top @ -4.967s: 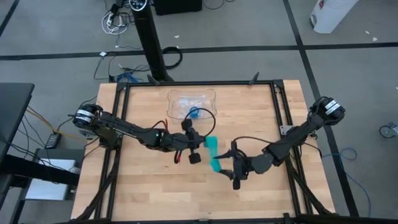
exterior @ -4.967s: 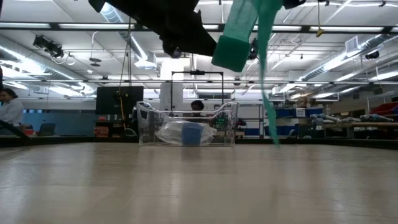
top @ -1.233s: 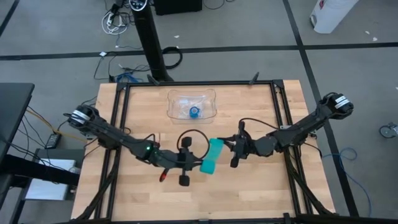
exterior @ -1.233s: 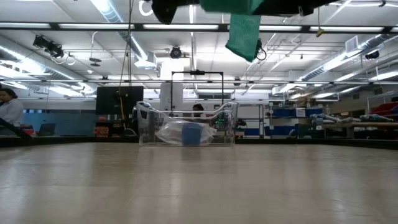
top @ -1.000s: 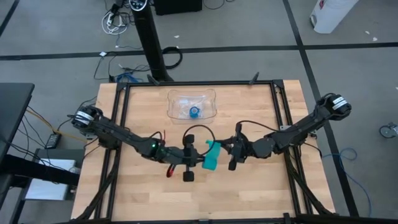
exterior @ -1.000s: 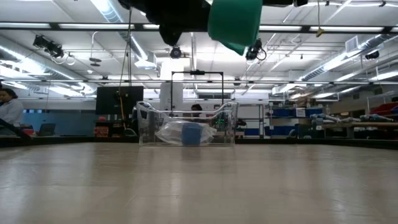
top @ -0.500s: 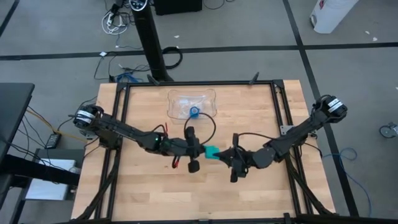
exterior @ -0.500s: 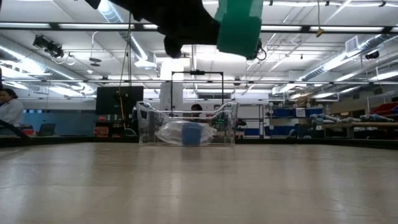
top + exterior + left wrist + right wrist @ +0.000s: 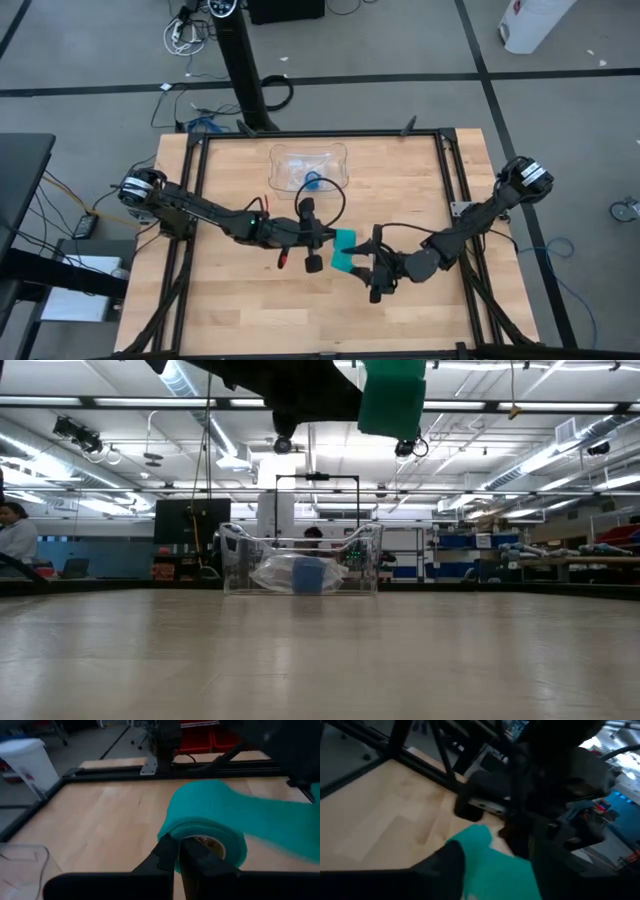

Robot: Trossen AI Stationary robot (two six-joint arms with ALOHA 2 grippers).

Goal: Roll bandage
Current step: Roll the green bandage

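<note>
The bandage (image 9: 345, 252) is a teal-green roll with a pale core (image 9: 206, 845), held in the air above the middle of the table. A loose tail (image 9: 280, 827) runs off it toward my right gripper. In the low view the bandage (image 9: 392, 395) hangs high above the tabletop. My left gripper (image 9: 318, 242) is shut on the roll. My right gripper (image 9: 366, 270) stands just right of it, nearer the front edge, fingers apart on either side of the tail's end (image 9: 495, 865). My left gripper pinches the roll's open end at the rim of the core (image 9: 186, 842) between its two shut fingers (image 9: 169, 854). It comes roughly level from the table's left. The roll is lifted clear of the table. My right gripper's fingers flank the tail; whether they touch it I cannot tell.
A clear plastic tray (image 9: 308, 167) with a small blue roll (image 9: 312, 180) stands at the far middle of the table, also in the low view (image 9: 300, 565). Black frame rails (image 9: 455, 200) border the tabletop. A person (image 9: 15, 530) sits far off in the room.
My left gripper has carried the roll a little toward the table's near side. My right gripper has stayed nearly in place, close beside the roll. The loose strip seen before now shows as a short tail on a compact roll.
</note>
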